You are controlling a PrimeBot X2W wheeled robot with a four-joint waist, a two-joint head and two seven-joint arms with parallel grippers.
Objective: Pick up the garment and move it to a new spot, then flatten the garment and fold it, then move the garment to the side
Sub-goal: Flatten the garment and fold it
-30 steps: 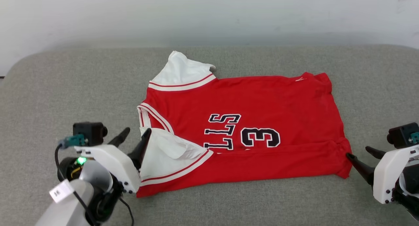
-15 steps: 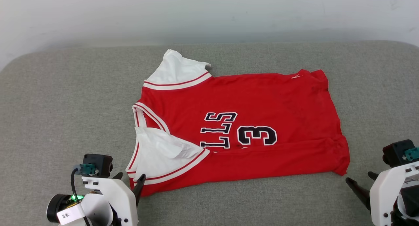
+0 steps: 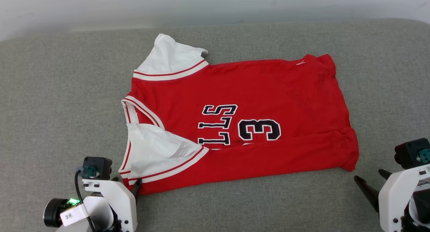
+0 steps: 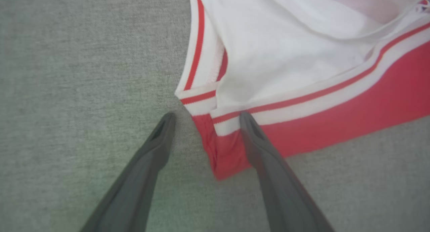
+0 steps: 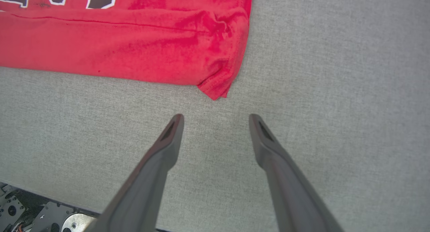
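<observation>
Left hand (image 3: pixel 127 186) has dropped from beside the lower white sleeve (image 3: pixel 154 151) to the lower left of the frame, and is now at the bottom-left corner of the garment (image 3: pixel 268 90). Right hand (image 3: pixel 369 175) has backed off the hem corner (image 3: pixel 351 166) toward the lower right edge. Head camera also shifted, so the whole scene sits higher and further left. Garment itself lies as it did, same folds.

Garment: centre of the head view, flat on the grey surface (image 3: pixel 50 90), collar end to the left, hem to the right. Bottom strip is folded up over the body, covering the lower edge of the lettering. Numeral 3 (image 3: pixel 259 130) reads sideways, mid-frame. Upper white sleeve (image 3: pixel 168 57) sticks out toward the top of the frame. Lower white sleeve is folded in over the red.

Left hand: fingers spread, nothing pinched. Left wrist view: red corner with striped trim lies between the two fingers. Right-side finger overlaps the trim edge, left-side finger is over bare surface. Contact with cloth: cannot tell.

Right hand: fingers spread, empty. Right wrist view: both tips over bare surface, hem corner just beyond them, apart.
</observation>
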